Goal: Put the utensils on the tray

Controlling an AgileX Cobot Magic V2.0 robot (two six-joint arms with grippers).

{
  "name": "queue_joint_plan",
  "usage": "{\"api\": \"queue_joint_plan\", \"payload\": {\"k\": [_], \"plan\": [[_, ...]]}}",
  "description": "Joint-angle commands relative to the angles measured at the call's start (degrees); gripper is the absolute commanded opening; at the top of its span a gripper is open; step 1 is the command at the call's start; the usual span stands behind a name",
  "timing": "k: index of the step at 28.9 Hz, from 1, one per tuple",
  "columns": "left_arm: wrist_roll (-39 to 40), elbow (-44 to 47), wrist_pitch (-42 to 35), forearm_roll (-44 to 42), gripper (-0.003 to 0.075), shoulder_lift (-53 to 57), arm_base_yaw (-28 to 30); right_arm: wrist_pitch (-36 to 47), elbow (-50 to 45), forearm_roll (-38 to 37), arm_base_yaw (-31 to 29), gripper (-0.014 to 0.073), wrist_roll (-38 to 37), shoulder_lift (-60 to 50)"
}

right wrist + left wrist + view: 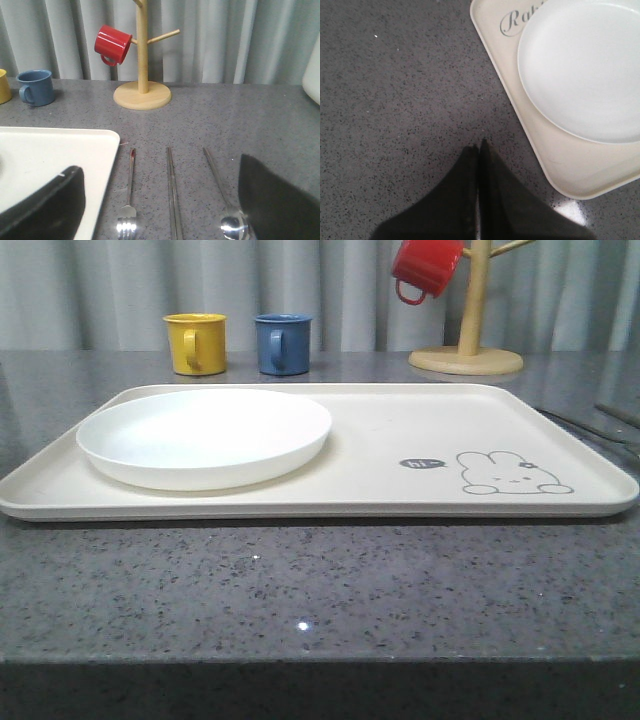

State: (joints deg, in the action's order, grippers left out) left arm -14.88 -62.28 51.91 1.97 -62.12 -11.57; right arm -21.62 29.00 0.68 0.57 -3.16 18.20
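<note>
The cream tray [420,430] with a rabbit drawing lies in the middle of the table. Its corner with the script [580,175] is beside my left gripper [479,145], which is shut on nothing and hovers over bare grey table. To the right of the tray [55,150] three silver utensils lie side by side on the table: a fork [129,200] nearest the tray, a pair of chopsticks [172,195], then a spoon [225,200]. My right gripper [159,162] hangs open above them, one finger over the tray edge and the other beside the spoon's bowl.
A round white plate [205,435] fills the tray's left half. A yellow mug [196,342] and a blue mug [283,343] stand behind the tray. At the back right a wooden mug tree [468,340] carries a red mug [425,267].
</note>
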Motion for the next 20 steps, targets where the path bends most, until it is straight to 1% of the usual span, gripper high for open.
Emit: {"api": "queue_joint_plan", "payload": {"k": [1,5,8,12,15,20], "plan": [[0.6,7.2,-12.7,1.6,-0.0018,8.8,0.2,4.8,1.9,-0.7,-0.2,0.0645,0.5,1.1],[0.6,21.0,-24.9,3.9,-0.0018,22.0,0.2,4.8,1.9,-0.7,-0.2,0.0645,0.5,1.1],[0.6,29.6,-31.0,5.1,-0.0018,32.4,0.2,4.8,1.9,-0.7,-0.2,0.0645,0.5,1.1],[0.6,36.7,-35.5,5.5,-0.0018,43.7,0.2,4.8,1.9,-0.7,-0.2,0.0645,0.5,1.1],[0.6,39.5,-37.5,6.2,-0.0018,50.1,0.2,4.8,1.9,-0.7,-0.2,0.0645,0.5,1.1],[0.6,40.7,-38.2,7.0,-0.0018,53.1,0.2,4.8,1.9,-0.7,-0.2,0.0645,0.5,1.1]]}}
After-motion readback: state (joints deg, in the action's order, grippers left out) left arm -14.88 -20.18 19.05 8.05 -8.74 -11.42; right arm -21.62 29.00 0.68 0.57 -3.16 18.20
